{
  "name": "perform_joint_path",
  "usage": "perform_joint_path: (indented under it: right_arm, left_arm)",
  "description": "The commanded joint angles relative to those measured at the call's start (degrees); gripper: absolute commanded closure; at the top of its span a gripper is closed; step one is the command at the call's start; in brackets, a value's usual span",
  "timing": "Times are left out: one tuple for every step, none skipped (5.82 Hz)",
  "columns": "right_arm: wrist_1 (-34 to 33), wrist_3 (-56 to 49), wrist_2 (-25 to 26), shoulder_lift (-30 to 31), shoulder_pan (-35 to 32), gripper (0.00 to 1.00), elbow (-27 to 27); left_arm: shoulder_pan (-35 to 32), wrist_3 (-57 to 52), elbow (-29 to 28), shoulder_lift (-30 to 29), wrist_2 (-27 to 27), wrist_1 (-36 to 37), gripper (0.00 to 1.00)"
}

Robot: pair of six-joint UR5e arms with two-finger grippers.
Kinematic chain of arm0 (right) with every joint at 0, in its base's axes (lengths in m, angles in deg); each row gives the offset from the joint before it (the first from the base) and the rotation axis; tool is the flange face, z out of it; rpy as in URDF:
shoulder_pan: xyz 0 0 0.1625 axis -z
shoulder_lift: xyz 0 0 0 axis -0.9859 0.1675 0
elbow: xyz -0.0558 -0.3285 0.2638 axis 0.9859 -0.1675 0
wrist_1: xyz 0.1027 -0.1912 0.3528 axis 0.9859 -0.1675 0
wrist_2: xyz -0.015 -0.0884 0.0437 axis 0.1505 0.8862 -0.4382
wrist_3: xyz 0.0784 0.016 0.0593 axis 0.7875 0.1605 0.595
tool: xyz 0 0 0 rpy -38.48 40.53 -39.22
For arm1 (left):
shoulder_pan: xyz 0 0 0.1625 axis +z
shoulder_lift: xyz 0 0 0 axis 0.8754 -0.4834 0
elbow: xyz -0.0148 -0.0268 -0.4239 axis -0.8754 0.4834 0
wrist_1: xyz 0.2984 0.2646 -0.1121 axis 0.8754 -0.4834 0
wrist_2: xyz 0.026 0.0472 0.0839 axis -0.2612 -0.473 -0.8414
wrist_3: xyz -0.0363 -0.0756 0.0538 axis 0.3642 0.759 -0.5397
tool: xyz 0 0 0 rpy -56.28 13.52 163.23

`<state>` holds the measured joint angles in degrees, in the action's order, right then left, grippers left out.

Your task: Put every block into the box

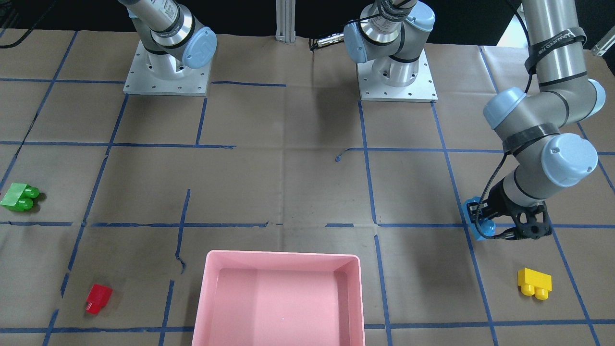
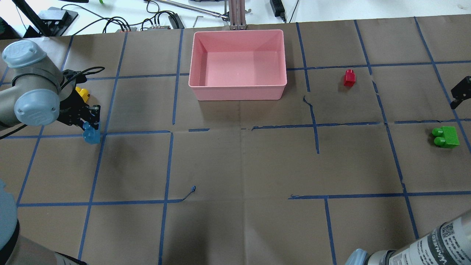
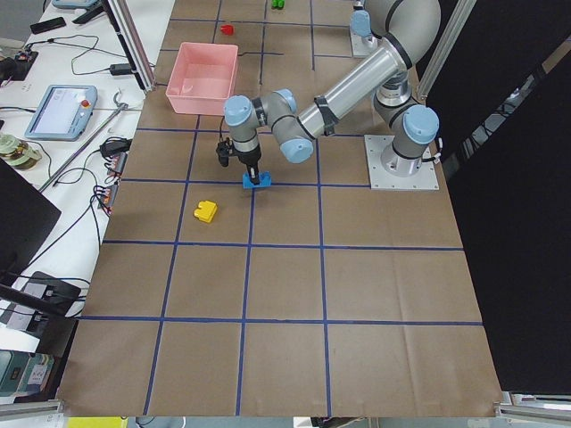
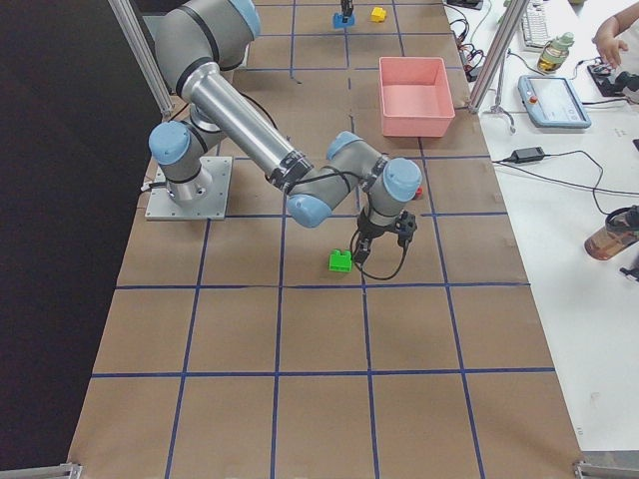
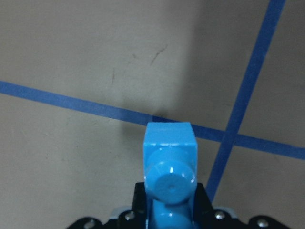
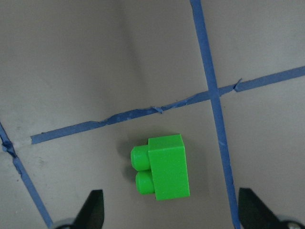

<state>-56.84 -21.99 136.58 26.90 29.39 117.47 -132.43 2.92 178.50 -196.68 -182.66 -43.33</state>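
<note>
My left gripper is shut on the long blue brick, low over the table at a tape crossing; it also shows in the overhead view. The yellow brick lies close by. My right gripper is open, its fingers spread above the green brick, which lies on the table. The red brick lies to the right of the empty pink box.
Blue tape lines grid the brown paper-covered table. Both arm bases stand on metal plates at the robot's side. Cables and devices lie beyond the table's far edge.
</note>
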Motion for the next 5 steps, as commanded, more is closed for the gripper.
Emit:
perform_joint_path:
  right_arm:
    - [-10.5,-3.4,-0.2,-0.3,0.1,0.01,8.6]
    - [-11.8,-6.3,-0.5,-0.4,0.1,0.01,10.1]
    - [-12.2,-7.3,0.1,-0.6,0.1,0.01,10.7]
    - [-12.2,-8.5,1.0,-0.7,0.7,0.01,10.7]
    - [-12.2,-8.6,1.4,-1.6,1.9,0.01,10.8]
  left_arm:
    - [-14.3,-0.2,-13.3,-3.0,0.3,-4.8,1.0]
    - [-19.9,-0.3,-19.6,-5.6,0.7,-5.0,1.0]
    - [-23.6,-0.8,-25.7,-9.1,1.2,-4.6,1.0]
    - [-28.9,-0.9,-29.7,-13.0,1.0,-4.9,1.0]
    - [-30.3,-1.1,-31.6,-15.6,0.8,-2.5,1.0]
